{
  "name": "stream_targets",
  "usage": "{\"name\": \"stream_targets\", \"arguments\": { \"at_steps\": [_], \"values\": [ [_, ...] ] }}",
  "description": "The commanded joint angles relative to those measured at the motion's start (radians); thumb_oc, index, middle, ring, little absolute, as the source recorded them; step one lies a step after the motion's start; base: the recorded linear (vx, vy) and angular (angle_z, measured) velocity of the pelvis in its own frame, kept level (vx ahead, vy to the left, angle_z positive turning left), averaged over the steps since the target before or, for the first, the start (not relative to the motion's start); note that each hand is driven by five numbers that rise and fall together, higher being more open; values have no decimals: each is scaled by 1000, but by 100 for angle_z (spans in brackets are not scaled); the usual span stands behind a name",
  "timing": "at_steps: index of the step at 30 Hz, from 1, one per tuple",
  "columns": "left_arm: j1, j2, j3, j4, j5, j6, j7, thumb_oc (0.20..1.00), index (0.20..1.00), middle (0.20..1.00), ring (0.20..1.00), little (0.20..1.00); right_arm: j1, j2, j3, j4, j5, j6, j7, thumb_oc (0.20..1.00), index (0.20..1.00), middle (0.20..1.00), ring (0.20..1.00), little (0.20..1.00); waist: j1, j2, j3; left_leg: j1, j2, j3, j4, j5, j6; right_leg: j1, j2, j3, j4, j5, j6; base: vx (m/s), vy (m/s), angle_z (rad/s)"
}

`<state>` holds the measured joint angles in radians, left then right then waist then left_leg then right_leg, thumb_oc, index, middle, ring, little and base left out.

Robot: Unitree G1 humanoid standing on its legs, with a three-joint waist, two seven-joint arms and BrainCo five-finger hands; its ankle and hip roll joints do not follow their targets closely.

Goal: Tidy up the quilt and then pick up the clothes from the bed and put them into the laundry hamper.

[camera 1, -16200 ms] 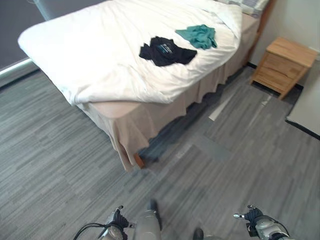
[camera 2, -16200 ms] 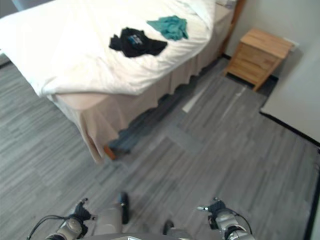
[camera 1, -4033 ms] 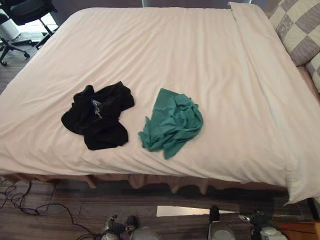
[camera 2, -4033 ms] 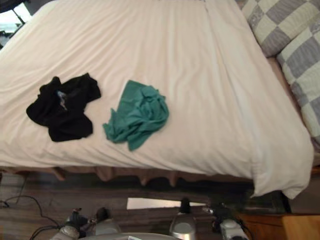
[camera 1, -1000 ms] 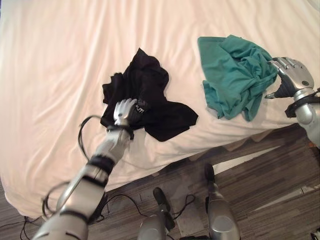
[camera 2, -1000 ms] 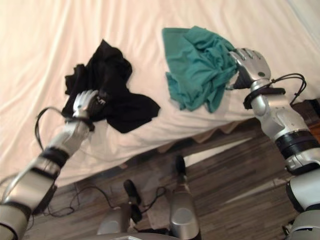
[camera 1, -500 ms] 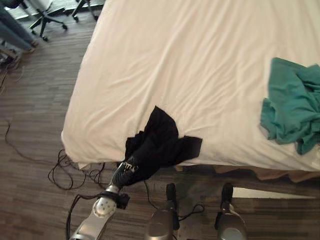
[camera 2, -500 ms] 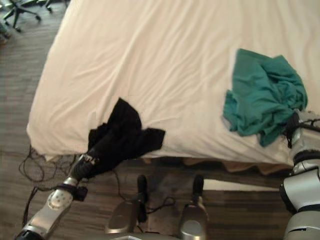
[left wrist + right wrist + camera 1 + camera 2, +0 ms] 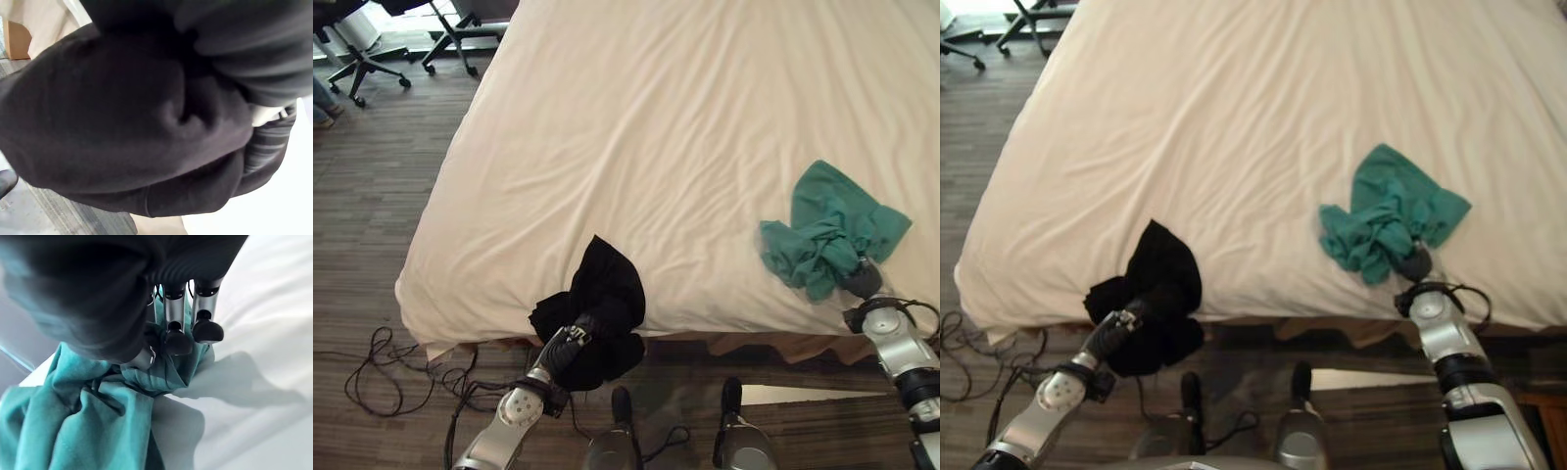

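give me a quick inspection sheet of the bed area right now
surface: white quilt spread fairly smooth over the bed, light creases near the front edge.
job's things: black garment dragged to the front edge, partly hanging off; teal garment bunched near the front edge; no hamper seen.
clutter: nothing seen on the quilt.
hands: left hand shut on the black garment; right hand shut on the teal garment, fingers curled into the cloth.
cables: loose black cable on the floor by the bed corner.
surroundings: grey wood-look floor, office chairs at the far left.

bed under quilt, clothes
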<state>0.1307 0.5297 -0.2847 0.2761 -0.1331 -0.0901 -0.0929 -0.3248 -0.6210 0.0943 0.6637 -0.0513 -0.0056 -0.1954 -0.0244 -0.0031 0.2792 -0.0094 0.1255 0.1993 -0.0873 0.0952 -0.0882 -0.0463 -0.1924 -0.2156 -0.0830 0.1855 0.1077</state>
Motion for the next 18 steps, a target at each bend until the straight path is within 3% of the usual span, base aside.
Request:
{"name": "stream_targets", "arguments": {
  "at_steps": [1, 6, 7, 10, 12, 14, 18],
  "values": [
    [-22, -28, 28, 17, 37, -12, -12, 200, 200, 200, 200, 200, 46, 50, -86, -90, 230, -92, 33, 200, 200, 200, 200, 200, 12, -49, -39, 32, -7, 30, 52, -145, 5, -12, -91, 24, 104, -132, 120, 12, 66, -10],
    [17, -89, 99, 53, 49, 8, -1, 200, 200, 200, 200, 200, 301, 209, -154, -201, 324, -98, 126, 200, 200, 200, 200, 200, -17, -79, -72, 77, -10, 55, 30, -151, 13, -4, -84, 39, 115, -129, 130, 10, 78, -12],
    [34, -113, 127, 68, 38, 12, 11, 200, 200, 200, 200, 200, 396, 276, -162, -203, 350, -91, 154, 200, 200, 200, 200, 200, -34, -85, -77, 99, -12, 65, 10, -147, 17, -10, -85, 45, 157, -132, 135, -27, 88, -31],
    [41, -135, 163, 85, 23, 20, 39, 200, 200, 200, 200, 200, 490, 364, -164, -149, 400, -73, 193, 200, 200, 200, 200, 200, -62, -85, -73, 103, -9, 63, 0, -139, 17, -39, -70, 83, 229, -132, 143, -51, 32, -10],
    [45, -143, 185, 93, 7, 18, 51, 200, 200, 200, 200, 200, 532, 391, -140, -120, 410, -63, 210, 200, 200, 200, 200, 200, -80, -82, -74, 93, -5, 49, 0, -133, 14, -51, -22, 155, 253, -162, 136, -30, -28, -1],
    [44, -143, 195, 95, -4, 10, 61, 200, 200, 200, 200, 200, 553, 381, -86, -67, 384, -52, 242, 200, 200, 200, 200, 200, -84, -76, -76, 83, -2, 21, 0, -123, 10, -49, 56, 287, 220, -227, 91, -21, -56, -1],
    [51, -158, 196, 116, -9, -1, 68, 200, 200, 200, 200, 200, 527, 355, -37, -12, 336, -47, 255, 200, 200, 200, 200, 200, -58, -70, -85, 81, 3, -3, 1, -110, 3, -14, 62, 270, 163, -223, 70, 12, -138, -3]
  ]
}}
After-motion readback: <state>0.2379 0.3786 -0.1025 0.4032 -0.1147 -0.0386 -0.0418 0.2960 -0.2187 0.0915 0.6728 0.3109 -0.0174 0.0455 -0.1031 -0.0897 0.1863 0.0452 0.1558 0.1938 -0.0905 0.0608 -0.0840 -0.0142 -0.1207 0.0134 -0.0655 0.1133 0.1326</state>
